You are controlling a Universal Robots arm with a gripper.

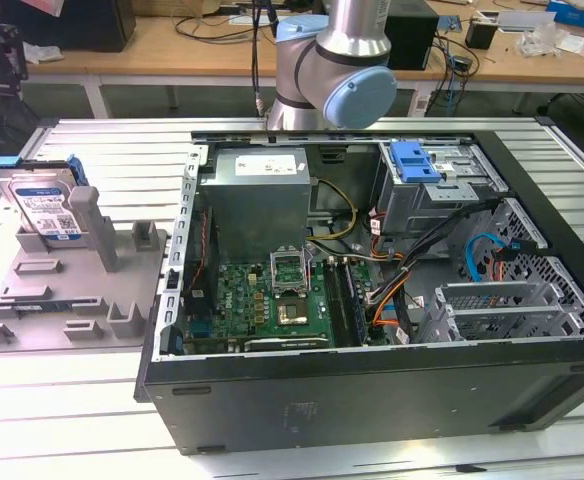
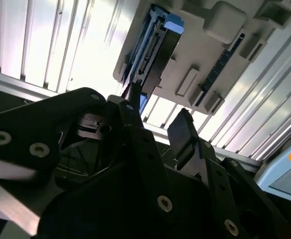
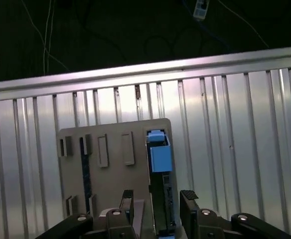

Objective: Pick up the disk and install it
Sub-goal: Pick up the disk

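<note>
— jaws are seen spread apart, with nothing gripped between them. in both wrist views the gripper is held well apart from the disk.

— where is the disk found?

— it is stood on edge in a slot of the grey fixture, at the exterior view's left, on the slatted table and outside the computer case.

— what is given by 1 view and not by another?

— the disk's labelled face is shown in the exterior view. in the first wrist view it is met edge-on, blue frame uppermost, lined up with the gap between the 2 fingers. the case's inside is shown in the exterior view: power supply, motherboard and a blue bracket in the drive bay, with the arm behind.

— and edges, and room?

— the fixture is set near the table's edge, with bare slats on both sides. a grey post is stood just beside the disk, and the fixture is placed just beside the case wall.
</note>
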